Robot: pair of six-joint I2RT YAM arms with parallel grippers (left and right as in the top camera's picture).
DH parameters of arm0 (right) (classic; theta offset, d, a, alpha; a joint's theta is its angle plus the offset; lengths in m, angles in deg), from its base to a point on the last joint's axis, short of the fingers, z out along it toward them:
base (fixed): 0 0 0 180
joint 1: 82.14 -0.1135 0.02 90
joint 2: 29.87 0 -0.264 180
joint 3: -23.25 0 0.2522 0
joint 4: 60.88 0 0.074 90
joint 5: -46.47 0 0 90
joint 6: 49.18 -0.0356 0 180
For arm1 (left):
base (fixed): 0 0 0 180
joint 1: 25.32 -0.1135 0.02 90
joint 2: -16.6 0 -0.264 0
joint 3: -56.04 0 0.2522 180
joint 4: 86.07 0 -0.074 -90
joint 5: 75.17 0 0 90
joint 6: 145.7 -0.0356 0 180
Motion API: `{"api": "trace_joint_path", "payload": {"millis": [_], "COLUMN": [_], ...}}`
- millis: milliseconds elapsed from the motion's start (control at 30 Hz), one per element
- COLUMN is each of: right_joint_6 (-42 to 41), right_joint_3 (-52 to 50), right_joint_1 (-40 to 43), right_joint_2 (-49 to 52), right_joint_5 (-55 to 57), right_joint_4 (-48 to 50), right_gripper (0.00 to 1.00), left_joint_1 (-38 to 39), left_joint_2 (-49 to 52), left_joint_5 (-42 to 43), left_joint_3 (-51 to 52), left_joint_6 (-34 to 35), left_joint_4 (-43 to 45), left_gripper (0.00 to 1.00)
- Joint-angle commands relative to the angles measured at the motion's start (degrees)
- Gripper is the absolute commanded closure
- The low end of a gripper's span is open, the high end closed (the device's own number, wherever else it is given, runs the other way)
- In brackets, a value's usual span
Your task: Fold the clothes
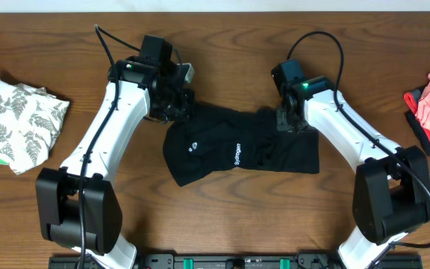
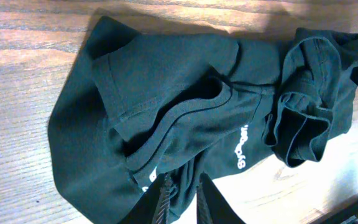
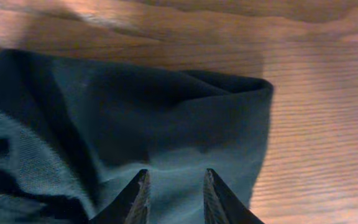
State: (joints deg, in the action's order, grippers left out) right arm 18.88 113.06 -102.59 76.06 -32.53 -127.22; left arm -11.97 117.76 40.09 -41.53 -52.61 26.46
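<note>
While the right gripper (image 3: pixel 174 196) gapes over the rumpled black shirt (image 1: pixel 222 153) (white lettering), the left gripper (image 2: pixel 185 199) is nearly closed.

Left end effector (image 1: pixel 176 104) and right end effector (image 1: pixel 286 119) are above black shirt (image 1: pixel 230 149).

The top camera hangs high over the table (image 1: pixel 222 224) and looks straight down. It sees the whole black shirt (image 1: pixel 230 149). The left wrist camera looks down past its fingers (image 2: pixel 165 202) from close by and sees most of the shirt. The right wrist camera is much closer and shows only one edge. All three see the shirt.
</note>
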Motion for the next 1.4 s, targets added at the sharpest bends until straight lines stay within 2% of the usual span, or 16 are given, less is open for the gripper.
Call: {"api": "trace_joint_path", "payload": {"millis": [0,200,367,600,800,933,1100,1133,1333,1367], "right_joint_6": [0.57,0.87,9.27,9.51,9.35,12.20,12.17,12.07,8.50,8.52], "right_joint_3": [-0.92,-5.09,-5.66,-5.66,-5.62,-5.44,-4.44,-4.26,-4.17,-4.20], "right_joint_1": [-0.39,-3.41,-7.06,-8.55,-7.58,-7.17,-4.96,-4.17,1.33,2.25], "right_joint_2": [0.74,2.62,2.71,2.71,2.71,2.40,-2.51,-4.20,-10.05,-9.99], "right_joint_5": [-5.31,-12.57,-20.33,-20.33,-20.96,-23.32,-21.55,-20.33,-15.50,-15.47], "right_joint_4": [0.20,5.22,9.42,12.94,14.49,14.21,13.81,13.84,11.37,10.08], "right_gripper": [0.73,0.76,0.77,0.75,0.74,0.77,0.75,0.73,0.68,0.68], "left_joint_1": [-0.02,-0.02,-0.02,-0.02,-0.02,-0.02,-0.02,-0.02,-0.02,-0.02], "left_joint_2": [0.04,0.07,0.07,0.07,0.09,0.11,0.11,0.11,0.66,0.92], "left_joint_5": [-0.46,-0.46,-0.46,-0.46,-0.46,-0.46,-0.46,-0.46,-0.68,-1.22], "left_joint_3": [0.24,0.24,0.24,0.24,0.24,0.24,0.24,0.24,0.33,0.42], "left_joint_6": [-0.50,-0.50,-0.50,-0.50,-0.50,-0.50,-0.50,-0.50,-0.50,-0.50], "left_joint_4": [-0.22,-0.42,-0.39,-0.44,-0.44,-0.44,-1.05,-1.11,-1.25,-1.25], "left_gripper": [0.83,0.83,0.83,0.83,0.83,0.83,0.83,0.79,0.79,0.70]}}
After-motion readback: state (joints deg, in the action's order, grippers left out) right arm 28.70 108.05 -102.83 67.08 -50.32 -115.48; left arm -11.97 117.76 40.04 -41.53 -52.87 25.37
